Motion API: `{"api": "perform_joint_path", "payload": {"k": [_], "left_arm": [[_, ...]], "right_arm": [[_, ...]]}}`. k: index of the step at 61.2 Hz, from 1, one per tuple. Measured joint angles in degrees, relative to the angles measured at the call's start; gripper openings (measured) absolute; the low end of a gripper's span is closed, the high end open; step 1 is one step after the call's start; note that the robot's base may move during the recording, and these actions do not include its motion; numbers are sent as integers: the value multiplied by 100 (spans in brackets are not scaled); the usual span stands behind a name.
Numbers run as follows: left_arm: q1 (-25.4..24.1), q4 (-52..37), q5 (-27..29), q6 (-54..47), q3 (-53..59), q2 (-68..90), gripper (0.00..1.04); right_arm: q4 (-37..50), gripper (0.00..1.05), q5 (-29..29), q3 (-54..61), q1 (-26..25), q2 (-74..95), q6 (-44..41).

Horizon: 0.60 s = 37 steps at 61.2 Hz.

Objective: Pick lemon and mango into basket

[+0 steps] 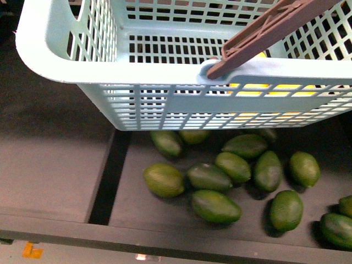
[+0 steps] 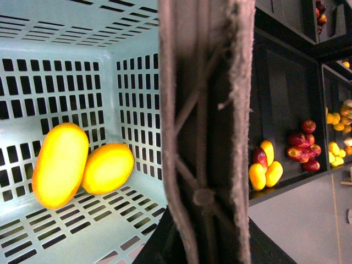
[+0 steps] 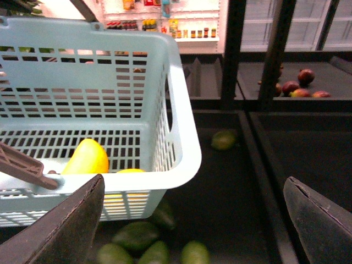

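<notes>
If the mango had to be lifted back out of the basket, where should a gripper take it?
Across the narrow middle of the mango, coming down through the open top of the basket. It lies lengthwise on the slotted floor with the lemon against one long side, so the jaws would probably need to span its short axis near the end clear of the lemon.

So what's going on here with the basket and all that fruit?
A two-armed robot is collecting fruit. The teal basket hangs over a shelf of green fruits, apparently carried by its brown handle, which fills the left wrist view. The mango and lemon already lie side by side, touching, on the basket floor. The right end effector is open and empty beside the basket. Both fruits look delivered.
</notes>
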<state>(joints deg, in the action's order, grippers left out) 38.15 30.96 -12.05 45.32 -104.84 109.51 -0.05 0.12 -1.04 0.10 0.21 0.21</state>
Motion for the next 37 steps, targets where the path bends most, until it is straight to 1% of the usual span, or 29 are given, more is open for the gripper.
{"api": "perform_joint_path", "payload": {"k": [26, 37], "left_arm": [[42, 2, 39, 0, 2, 0, 6], [-96, 2, 107, 13, 2, -9, 6]], "right_arm": [[-2, 96, 0, 0, 0, -4, -2], [-2, 96, -52, 4, -11, -2, -4]]}}
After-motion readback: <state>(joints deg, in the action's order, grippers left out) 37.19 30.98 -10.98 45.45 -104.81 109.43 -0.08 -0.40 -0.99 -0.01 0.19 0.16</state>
